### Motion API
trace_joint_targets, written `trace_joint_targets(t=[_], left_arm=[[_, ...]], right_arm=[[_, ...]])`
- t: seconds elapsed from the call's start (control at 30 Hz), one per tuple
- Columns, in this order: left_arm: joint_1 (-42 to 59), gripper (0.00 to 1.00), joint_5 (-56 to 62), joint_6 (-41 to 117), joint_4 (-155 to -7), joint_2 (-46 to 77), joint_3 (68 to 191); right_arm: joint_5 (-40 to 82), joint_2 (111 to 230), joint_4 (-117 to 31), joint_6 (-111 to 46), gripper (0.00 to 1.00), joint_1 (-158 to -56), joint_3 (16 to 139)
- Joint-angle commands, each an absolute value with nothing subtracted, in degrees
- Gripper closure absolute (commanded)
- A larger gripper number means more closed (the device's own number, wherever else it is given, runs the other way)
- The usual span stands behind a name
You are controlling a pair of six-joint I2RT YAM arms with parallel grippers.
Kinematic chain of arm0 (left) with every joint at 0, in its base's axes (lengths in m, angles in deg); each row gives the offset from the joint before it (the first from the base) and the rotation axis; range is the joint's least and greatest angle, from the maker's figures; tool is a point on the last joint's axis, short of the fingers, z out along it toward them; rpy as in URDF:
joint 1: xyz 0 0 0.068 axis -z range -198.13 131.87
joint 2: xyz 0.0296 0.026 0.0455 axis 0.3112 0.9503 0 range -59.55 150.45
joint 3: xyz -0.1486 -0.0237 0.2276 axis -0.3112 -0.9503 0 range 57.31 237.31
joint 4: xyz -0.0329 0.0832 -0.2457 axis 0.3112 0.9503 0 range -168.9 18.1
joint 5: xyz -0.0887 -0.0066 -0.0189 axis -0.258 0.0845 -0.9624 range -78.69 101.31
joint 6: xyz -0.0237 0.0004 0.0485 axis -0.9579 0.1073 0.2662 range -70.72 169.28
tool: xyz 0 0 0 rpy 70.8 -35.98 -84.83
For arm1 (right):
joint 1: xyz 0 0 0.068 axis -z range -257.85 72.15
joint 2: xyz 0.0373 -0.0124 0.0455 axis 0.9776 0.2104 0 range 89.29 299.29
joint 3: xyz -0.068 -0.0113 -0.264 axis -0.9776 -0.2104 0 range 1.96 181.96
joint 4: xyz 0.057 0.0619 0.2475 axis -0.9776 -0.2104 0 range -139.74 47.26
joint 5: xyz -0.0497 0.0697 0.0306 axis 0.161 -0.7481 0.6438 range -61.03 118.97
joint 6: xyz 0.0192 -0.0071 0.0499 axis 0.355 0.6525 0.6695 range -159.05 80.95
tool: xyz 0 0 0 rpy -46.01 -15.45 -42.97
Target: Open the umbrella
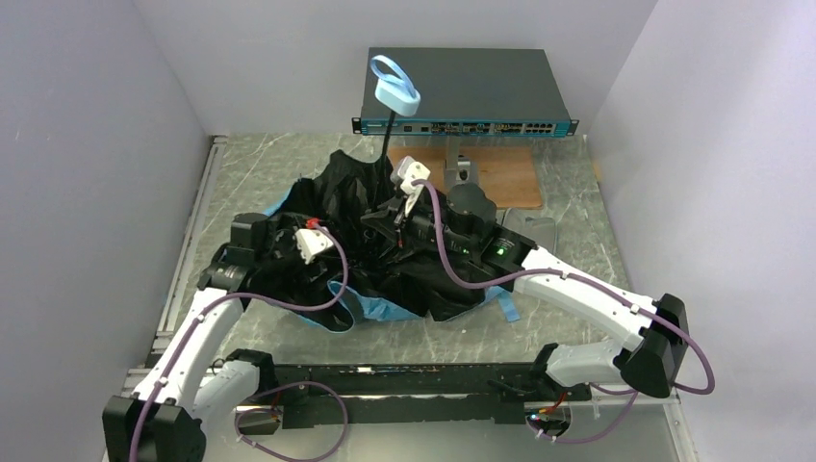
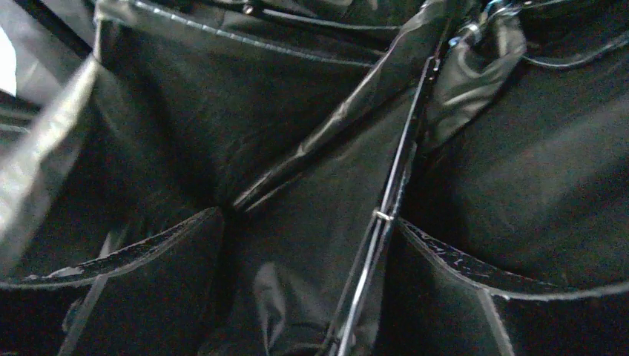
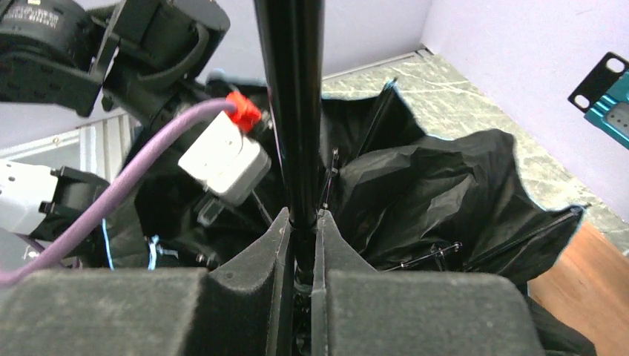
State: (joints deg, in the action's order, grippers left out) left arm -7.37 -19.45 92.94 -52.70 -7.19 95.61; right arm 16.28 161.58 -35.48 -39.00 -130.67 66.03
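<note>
The umbrella (image 1: pixel 423 279) lies partly spread on the table, black underside up, with a sky-blue edge showing. Its thin black shaft (image 1: pixel 387 144) rises towards the back and ends in the pale-blue handle with its loop strap (image 1: pixel 396 91). My right gripper (image 1: pixel 387 214) is shut on the shaft (image 3: pixel 293 111) low down, near the canopy; both pads (image 3: pixel 245 274) press on it, jaws (image 3: pixel 302 222) closed. My left gripper (image 1: pixel 327 248) is pushed into the canopy folds. In the left wrist view its fingers (image 2: pixel 111 297) stand apart, with black cloth and a metal rib (image 2: pixel 386 215) between them.
A network switch (image 1: pixel 467 91) stands at the back wall, with a wooden board (image 1: pixel 500 173) and a grey metal stand (image 1: pixel 462 173) in front of it. Grey walls close in the left, right and back. The left arm's wrist camera (image 3: pixel 222 159) sits close to the shaft.
</note>
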Motion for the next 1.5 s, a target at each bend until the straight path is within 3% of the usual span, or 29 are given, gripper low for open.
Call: trace_joint_targets(t=[0.0,0.1,0.2,0.33,0.47,0.63,1.0,1.23,1.37,1.47], left_arm=[[-15.62,0.16,-18.35,99.01,-46.95,-8.27,94.53],[-19.43,0.13,-23.71,97.64,-45.5,-6.84,96.58],[-20.04,0.01,-34.28,93.9,-44.68,-6.93,100.13],[-17.6,0.01,-41.54,79.78,-54.05,-9.28,102.13],[-14.1,0.11,-42.21,73.43,-57.01,-9.53,105.98],[-12.7,0.36,-42.7,65.73,-62.01,-8.99,107.91],[-6.61,0.56,-14.87,77.59,-54.85,-0.26,106.88],[-15.36,0.54,-11.25,85.07,-57.33,-0.31,102.48],[-17.94,0.37,-25.46,82.58,-57.33,-3.43,105.24],[-17.91,0.29,-33.21,75.9,-65.64,-9.43,103.87]], right_arm=[[15.28,154.84,-27.88,-43.98,1.0,-130.34,67.2],[14.45,155.1,-29.54,-46.14,1.0,-130.33,65.54],[13.88,157.1,-29.16,-46.97,1.0,-130.34,64.1],[11.97,160.18,-26.54,-46.35,1.0,-130.54,64.16],[10.66,161.82,-25.48,-45.91,1.0,-130.75,65.06],[10.1,162.29,-25.85,-45.78,1.0,-131.01,65.56],[11.09,159.91,-29.29,-44.58,1.0,-131.04,69.04],[8.64,156.41,-32.99,-44.59,1.0,-130.58,69.68],[10.57,157.58,-33.05,-43.25,1.0,-130.49,69.45],[13.14,159.66,-33.64,-41.4,1.0,-130.42,69.97]])
